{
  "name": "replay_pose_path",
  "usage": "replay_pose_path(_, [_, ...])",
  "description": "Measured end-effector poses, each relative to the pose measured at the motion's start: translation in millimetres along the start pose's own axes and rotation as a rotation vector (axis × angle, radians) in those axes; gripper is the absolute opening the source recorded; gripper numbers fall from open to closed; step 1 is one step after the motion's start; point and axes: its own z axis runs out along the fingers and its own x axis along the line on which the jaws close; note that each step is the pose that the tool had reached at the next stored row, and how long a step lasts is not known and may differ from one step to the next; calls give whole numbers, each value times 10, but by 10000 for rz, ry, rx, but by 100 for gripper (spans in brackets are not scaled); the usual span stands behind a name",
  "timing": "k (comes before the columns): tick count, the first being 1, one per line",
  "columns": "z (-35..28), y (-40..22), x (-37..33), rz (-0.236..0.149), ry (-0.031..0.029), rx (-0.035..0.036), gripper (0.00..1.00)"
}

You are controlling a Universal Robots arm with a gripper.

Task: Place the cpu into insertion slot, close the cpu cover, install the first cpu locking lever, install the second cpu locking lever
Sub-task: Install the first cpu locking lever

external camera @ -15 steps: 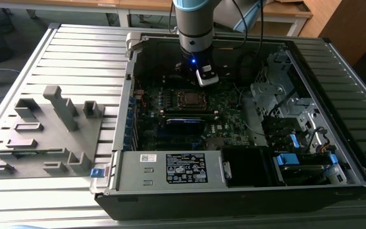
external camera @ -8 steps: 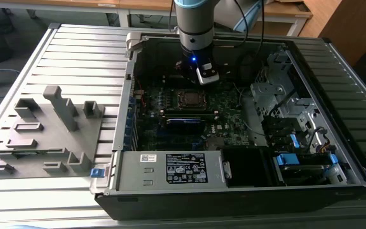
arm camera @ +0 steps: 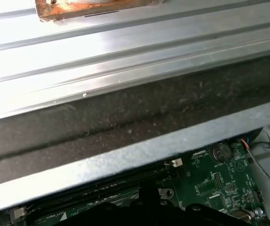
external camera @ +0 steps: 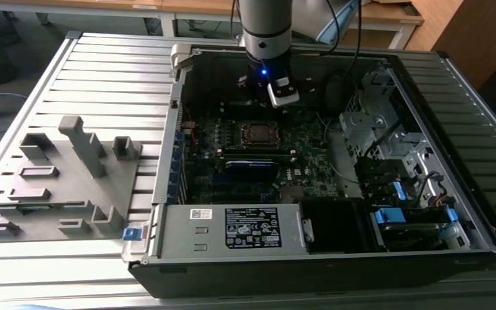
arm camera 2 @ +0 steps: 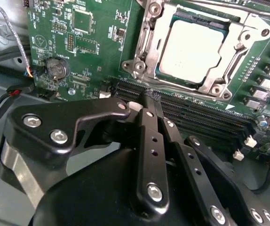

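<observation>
**Fingers pressed together beside the seated chip**

Black gripper (arm camera 2: 150,101) linkage lies closest in the second wrist view, its fingers (arm camera 2: 149,136) drawn together with nothing between them, tips over the long memory slots (arm camera 2: 196,117). Just beyond sits the cpu (arm camera 2: 191,49), lying flat in the insertion slot (arm camera 2: 210,16), with the cpu cover (arm camera 2: 241,49) framing its edges. Around it spreads the green motherboard (arm camera 2: 78,47), inside the open computer case (external camera: 257,226) in the exterior view.

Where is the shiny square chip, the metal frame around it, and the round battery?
cpu (arm camera 2: 191,49): second wrist view, middle of its pale metal top.
cpu cover (arm camera 2: 146,47): second wrist view, one side bar of the silvery frame.
coin battery (arm camera 2: 57,68): second wrist view, centre of the round cell.
</observation>
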Motion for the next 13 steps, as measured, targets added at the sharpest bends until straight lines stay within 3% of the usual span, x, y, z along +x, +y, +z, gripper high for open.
replay_pose_path(4, [-6, 1, -1, 0, 1, 2, 11])
replay_pose_path(6, [-4, 1, -1, 2, 43, 27, 11])
replay_pose_path(8, [-1, 0, 0, 14, 173, 122, 11])
replay_pose_path(11, [8, -2, 1, 22, 424, 324, 11])
replay_pose_path(13, [11, -3, 2, 17, 531, 450, 11])
